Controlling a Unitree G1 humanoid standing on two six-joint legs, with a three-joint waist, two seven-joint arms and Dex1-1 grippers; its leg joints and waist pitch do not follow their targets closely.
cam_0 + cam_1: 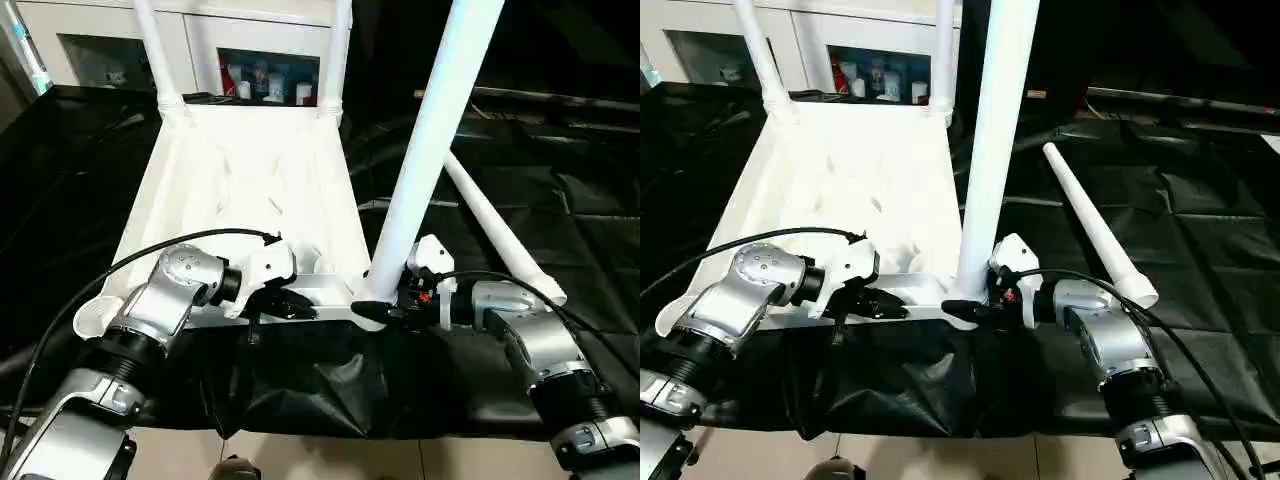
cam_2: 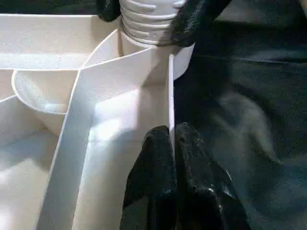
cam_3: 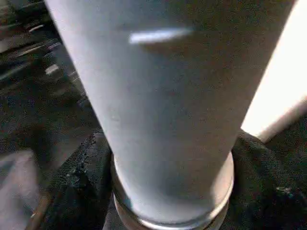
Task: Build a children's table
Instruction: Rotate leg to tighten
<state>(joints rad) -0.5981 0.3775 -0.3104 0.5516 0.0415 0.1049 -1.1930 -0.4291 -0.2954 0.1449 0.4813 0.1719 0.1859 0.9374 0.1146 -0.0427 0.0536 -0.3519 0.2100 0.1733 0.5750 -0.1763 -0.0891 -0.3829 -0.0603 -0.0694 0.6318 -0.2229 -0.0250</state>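
Black-draped table (image 1: 560, 210); left pincer (image 2: 171, 143) clamps tabletop (image 1: 250, 180) rim; right pincer (image 1: 385, 312) straddles leg (image 1: 430, 140).

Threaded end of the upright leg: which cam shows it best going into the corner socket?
Left wrist view: the threaded end sits above the corner socket, the right gripper around it. Right wrist view shows the leg's shaft and collar up close. Both eye views show only the leg's lower part, its base hidden by the gripper.

a black-draped work table (image 1: 560, 210) fronts a white glass-doored cabinet (image 1: 100, 45) holding small items.
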